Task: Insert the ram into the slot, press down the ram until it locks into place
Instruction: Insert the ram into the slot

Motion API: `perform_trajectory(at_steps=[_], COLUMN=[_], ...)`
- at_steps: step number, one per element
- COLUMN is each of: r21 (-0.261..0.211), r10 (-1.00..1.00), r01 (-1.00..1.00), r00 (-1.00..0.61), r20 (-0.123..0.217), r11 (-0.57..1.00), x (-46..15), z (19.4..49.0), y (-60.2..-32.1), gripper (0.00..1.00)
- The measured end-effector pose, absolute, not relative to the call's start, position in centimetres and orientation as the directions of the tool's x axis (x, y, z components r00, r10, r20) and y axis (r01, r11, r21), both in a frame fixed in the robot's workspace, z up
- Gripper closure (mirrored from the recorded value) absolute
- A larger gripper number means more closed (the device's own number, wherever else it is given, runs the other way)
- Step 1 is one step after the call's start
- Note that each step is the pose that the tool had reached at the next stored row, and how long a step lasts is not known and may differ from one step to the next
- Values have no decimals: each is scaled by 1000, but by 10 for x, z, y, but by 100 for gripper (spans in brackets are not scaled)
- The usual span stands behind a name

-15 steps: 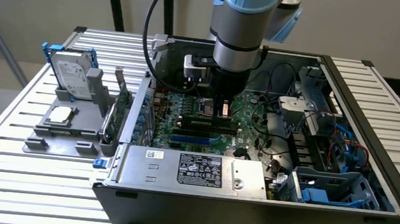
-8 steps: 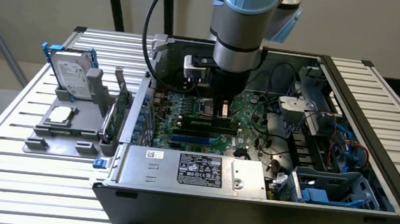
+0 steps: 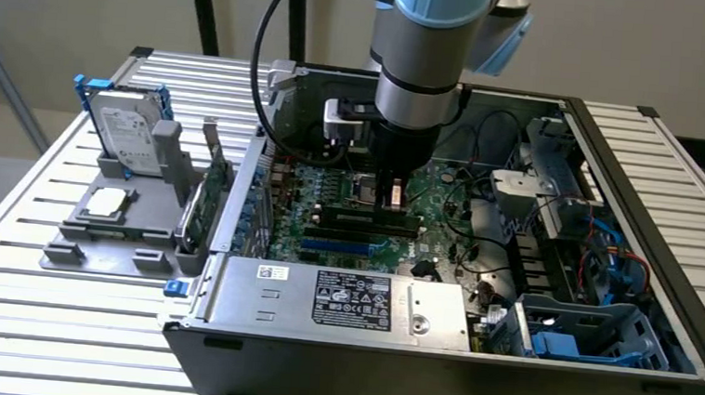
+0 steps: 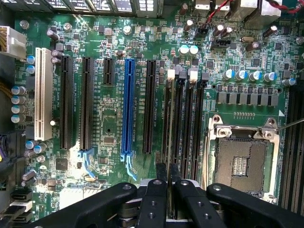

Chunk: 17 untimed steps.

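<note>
My gripper (image 3: 389, 203) reaches down into the open computer case (image 3: 645, 274), just above the black memory slots (image 3: 364, 222) of the green motherboard (image 3: 444, 213). In the wrist view its two black fingertips (image 4: 161, 173) stand almost together, straddling the line of the outermost memory slot (image 4: 167, 123), the one beside the long black expansion slot (image 4: 149, 104). A thin dark strip runs along that slot from between the fingertips. I cannot tell whether that strip is the ram seen edge-on or the bare slot. The white latch (image 4: 171, 73) at the slot's far end shows.
Three more memory slots (image 4: 189, 123) and the open processor socket (image 4: 242, 161) lie alongside. A blue slot (image 4: 127, 104) and a white slot (image 4: 43, 95) are further off. Outside the case, a grey fixture (image 3: 121, 223) holds a hard drive (image 3: 133, 136) and an upright green card (image 3: 212, 197).
</note>
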State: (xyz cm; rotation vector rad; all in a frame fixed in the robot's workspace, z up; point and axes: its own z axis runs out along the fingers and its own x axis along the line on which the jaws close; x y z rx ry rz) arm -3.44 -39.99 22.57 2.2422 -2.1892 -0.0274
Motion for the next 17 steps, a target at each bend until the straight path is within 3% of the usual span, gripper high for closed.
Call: perform_trajectory(at_steps=[7, 8, 17], r21=[18, 18, 18], r10=[-1000, -1000, -1000], r01=[-1000, -1000, -1000], r00=[23, 23, 23], r20=[-7, -7, -7], r11=[-23, -23, -23], x=[-35, -35, -41], z=[225, 225, 246], y=[-400, -400, -400], gripper=[85, 78, 81])
